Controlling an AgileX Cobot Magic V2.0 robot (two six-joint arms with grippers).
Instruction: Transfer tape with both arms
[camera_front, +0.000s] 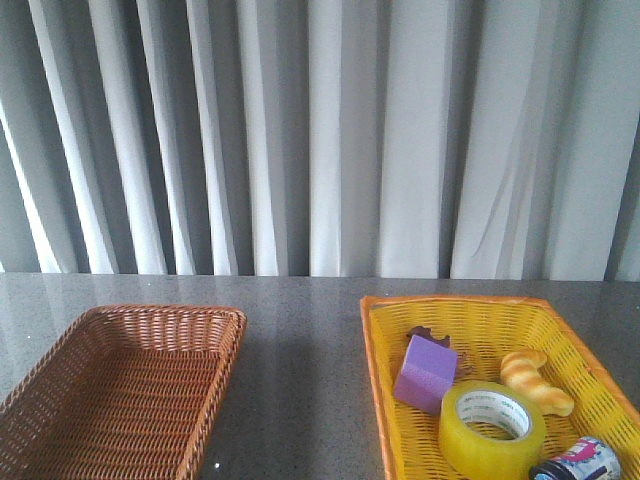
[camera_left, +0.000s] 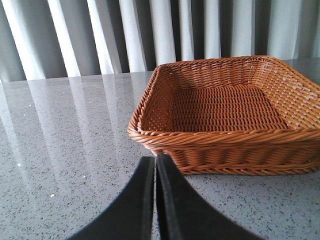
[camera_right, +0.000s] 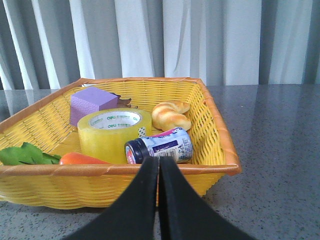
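Observation:
The tape (camera_front: 490, 430) is a yellow roll with a white printed core. It lies flat in the yellow basket (camera_front: 379, 370) at the front right, next to the purple foam block (camera_front: 426, 373). It also shows in the right wrist view (camera_right: 111, 134), behind a small jar (camera_right: 160, 146). My right gripper (camera_right: 159, 161) is shut and empty, just outside the basket's near rim. My left gripper (camera_left: 155, 159) is shut and empty, on the near side of the brown wicker basket (camera_left: 150, 136). Neither arm shows in the front view.
The brown wicker basket (camera_front: 215, 390) at the front left holds nothing. The yellow basket (camera_right: 220, 145) also holds a croissant (camera_right: 171, 115), a carrot (camera_right: 82, 159) and green leaves (camera_right: 25, 155). Grey speckled tabletop (camera_front: 300, 380) lies between the baskets. Curtains hang behind.

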